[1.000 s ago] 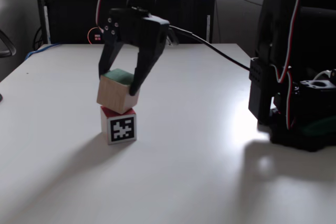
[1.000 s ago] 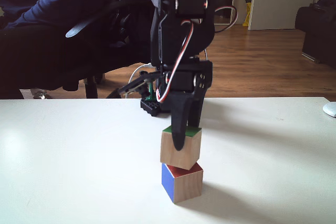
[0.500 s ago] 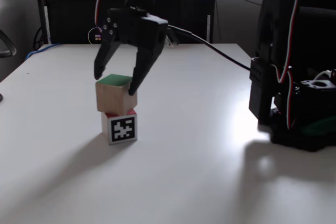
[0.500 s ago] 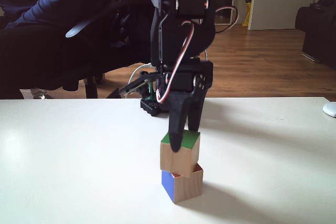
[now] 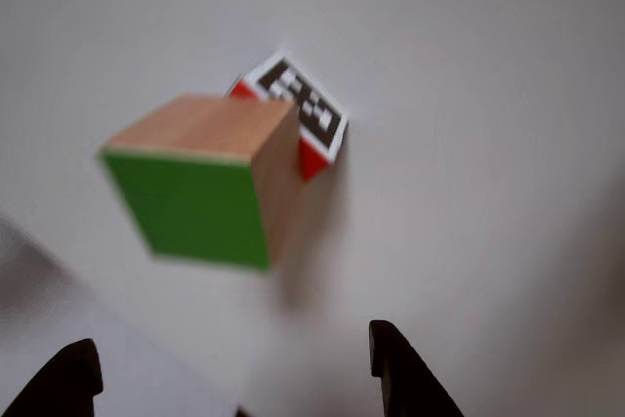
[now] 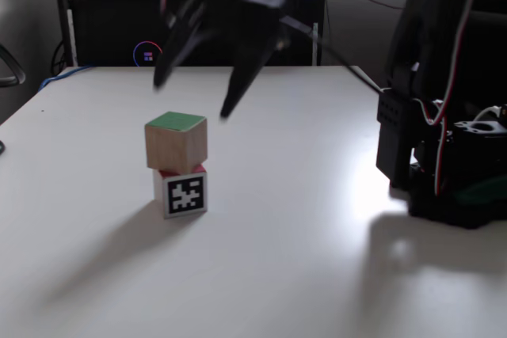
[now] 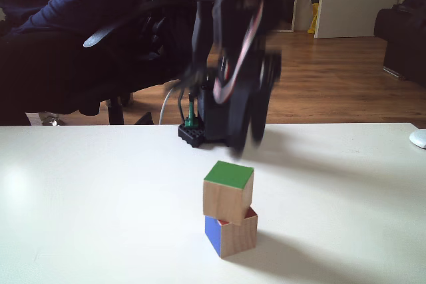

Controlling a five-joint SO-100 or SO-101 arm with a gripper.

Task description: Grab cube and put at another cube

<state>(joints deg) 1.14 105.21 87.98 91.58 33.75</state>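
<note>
Cube (image 6: 176,142), wooden, green face up, atop another cube (image 6: 184,193)

The light-brown wooden cube with a bright green top face (image 6: 176,142) (image 7: 228,192) (image 5: 200,177) sits upright atop the smaller cube bearing a black-and-white marker, red and blue faces (image 6: 184,192) (image 7: 231,234) (image 5: 303,115), overhanging it slightly and turned a little against it.

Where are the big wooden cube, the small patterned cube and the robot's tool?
Wooden cube (image 6: 176,146): a fixed view, on its plain wooden front face.
Patterned cube (image 6: 186,195): a fixed view, on the black-and-white face.
Tool (image 6: 193,94): a fixed view, blurred, midway between its spread fingertips, above the stack.
</note>
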